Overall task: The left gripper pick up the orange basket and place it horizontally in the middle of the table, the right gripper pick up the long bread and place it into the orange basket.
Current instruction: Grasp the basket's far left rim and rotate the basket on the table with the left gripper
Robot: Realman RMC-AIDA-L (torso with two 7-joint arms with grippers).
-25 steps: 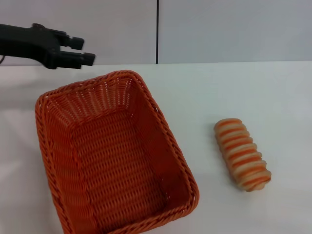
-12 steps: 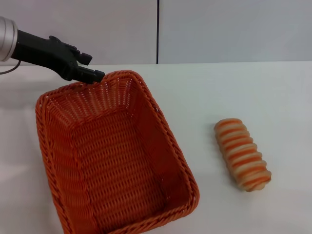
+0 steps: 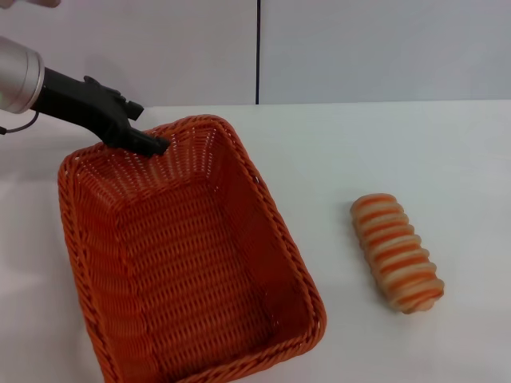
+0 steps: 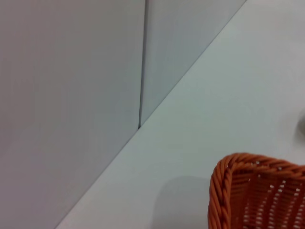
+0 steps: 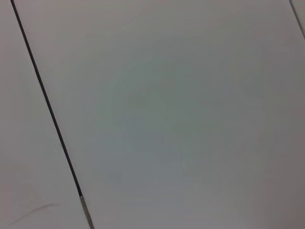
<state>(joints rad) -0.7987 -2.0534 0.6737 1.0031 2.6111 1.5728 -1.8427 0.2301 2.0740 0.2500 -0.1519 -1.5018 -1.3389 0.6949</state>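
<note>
Dropped since last frame, your left gripper (image 3: 153, 145) now sits at the orange basket (image 3: 188, 263) far rim (grip state unclear), basket unmoved, long bread (image 3: 397, 252) waiting on the table (image 3: 383, 144), everything left.

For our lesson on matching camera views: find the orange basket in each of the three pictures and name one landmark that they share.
Head view: the orange basket fills the lower left, the left hand at its far rim.
Left wrist view: only a rim corner shows, at the lower right.
Right wrist view: not in it.
Shared landmark: the wall's dark seam.
</note>
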